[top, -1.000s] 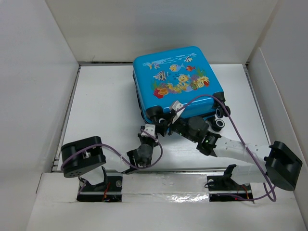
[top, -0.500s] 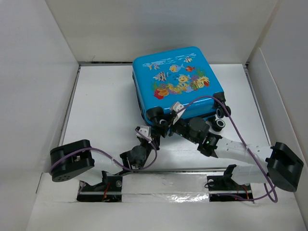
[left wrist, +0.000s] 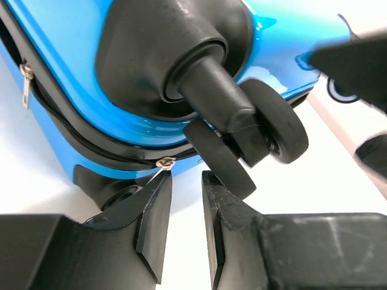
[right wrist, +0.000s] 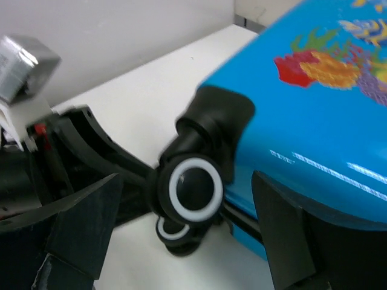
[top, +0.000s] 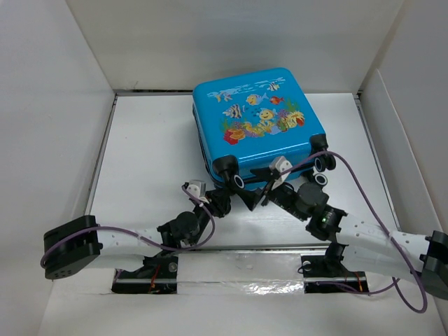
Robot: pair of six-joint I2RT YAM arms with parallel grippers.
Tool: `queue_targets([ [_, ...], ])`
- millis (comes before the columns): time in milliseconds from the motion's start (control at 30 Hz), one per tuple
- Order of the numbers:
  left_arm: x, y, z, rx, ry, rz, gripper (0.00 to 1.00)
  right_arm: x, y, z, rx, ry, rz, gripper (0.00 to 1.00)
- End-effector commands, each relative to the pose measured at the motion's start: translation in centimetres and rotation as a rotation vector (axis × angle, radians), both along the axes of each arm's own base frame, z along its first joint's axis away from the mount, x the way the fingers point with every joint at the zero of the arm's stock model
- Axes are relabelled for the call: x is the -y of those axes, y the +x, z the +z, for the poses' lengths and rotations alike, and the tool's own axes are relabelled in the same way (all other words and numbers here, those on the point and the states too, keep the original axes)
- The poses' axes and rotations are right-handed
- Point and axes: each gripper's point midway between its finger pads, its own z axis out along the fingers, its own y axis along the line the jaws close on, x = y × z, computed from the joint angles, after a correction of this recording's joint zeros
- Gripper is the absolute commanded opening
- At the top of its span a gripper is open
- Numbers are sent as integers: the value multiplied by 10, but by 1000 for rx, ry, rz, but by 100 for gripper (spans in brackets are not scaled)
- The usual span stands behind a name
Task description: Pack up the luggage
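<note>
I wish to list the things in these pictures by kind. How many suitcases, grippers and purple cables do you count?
Bright blue hard-shell suitcase with fish print: 1
Black two-finger grippers, left gripper and right gripper: 2
Purple cables, left cable and right cable: 2
Total: 5

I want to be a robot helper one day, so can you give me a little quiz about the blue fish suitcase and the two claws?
1. True or false: the suitcase is lying with its lid open.
2. What small thing sits right at the tips of the left claw? A) a zipper pull B) a sock C) a key
3. Which is spread wider, the left claw or the right claw?

Key
1. False. It lies flat and shut.
2. A, the zipper pull.
3. The right claw. The left one has only a thin gap.
</note>
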Motion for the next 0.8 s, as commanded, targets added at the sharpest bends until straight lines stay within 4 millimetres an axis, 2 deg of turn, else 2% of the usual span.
queue_targets([
  [0,4,4,20,22,-29,-9,24,21,0,-30,-44,-55,-75,87],
  [33,3,6,23,29,-25,-4,24,24,1,-37,-52,-55,-90,78],
  [67,2,9,25,29,-24,4,24,25,1,-42,-64,-45,-98,46],
  [100,2,9,27,31,-23,4,24,26,2,-48,-69,-25,-107,24],
  [133,3,9,32,34,-29,6,24,22,4,-60,-97,-32,-108,7],
  [167,3,10,34,41,-25,6,24,17,5,-64,-100,-32,-98,0],
  [200,3,9,37,47,-28,2,24,10,7,-55,-86,1,-84,0],
  [233,3,9,40,48,-25,0,24,2,7,-56,-87,3,-61,0],
  [267,3,9,42,50,-27,-1,24,-7,10,-70,-114,-24,-54,0],
  [300,2,9,44,49,-26,0,24,-14,14,-60,-94,20,-52,0],
  [333,1,11,45,49,-21,8,24,-19,19,-57,-90,42,-58,4],
  [367,0,11,48,53,-23,7,24,-24,24,-71,-108,31,-70,16],
  [400,0,12,50,58,-21,4,24,-28,28,-58,-75,91,-75,22],
  [467,3,13,53,58,-8,-8,24,-32,37,-60,-77,133,-105,40],
  [600,8,14,60,66,-2,-34,24,-44,50,-69,-97,187,-138,48],
  [767,4,15,62,70,8,-27,24,-45,60,-73,-98,239,-178,49],
])
